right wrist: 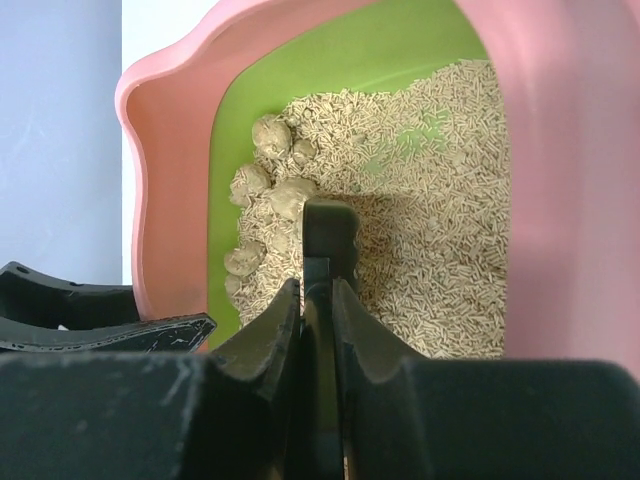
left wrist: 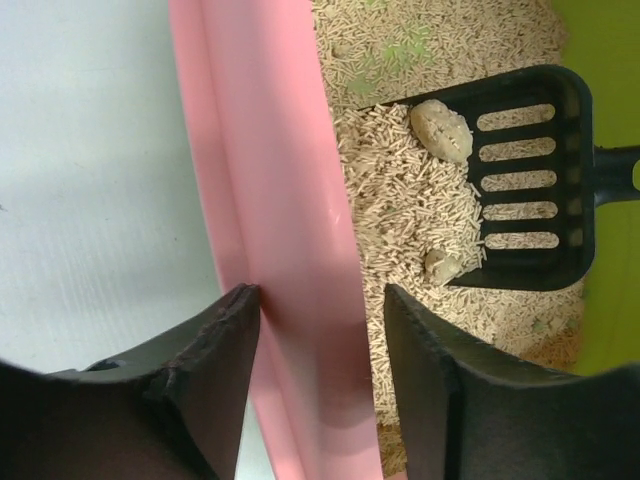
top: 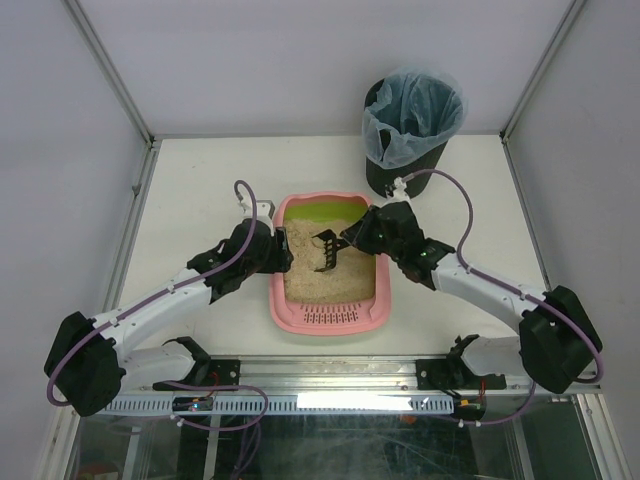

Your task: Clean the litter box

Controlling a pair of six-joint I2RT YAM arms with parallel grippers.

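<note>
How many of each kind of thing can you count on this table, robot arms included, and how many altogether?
Litter box: 1
Scoop: 1
Bin: 1
Robot arms: 2, left arm and right arm
Total: 5

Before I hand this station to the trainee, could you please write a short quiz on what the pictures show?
1. True or false: the blade of the scoop is inside the litter box.
2. The right gripper is: A open; B shut on the scoop's handle; C out of view.
3. Fill in: the left gripper has its jaws on either side of the litter box's ____.
Key: 1 true; 2 B; 3 side wall.
</note>
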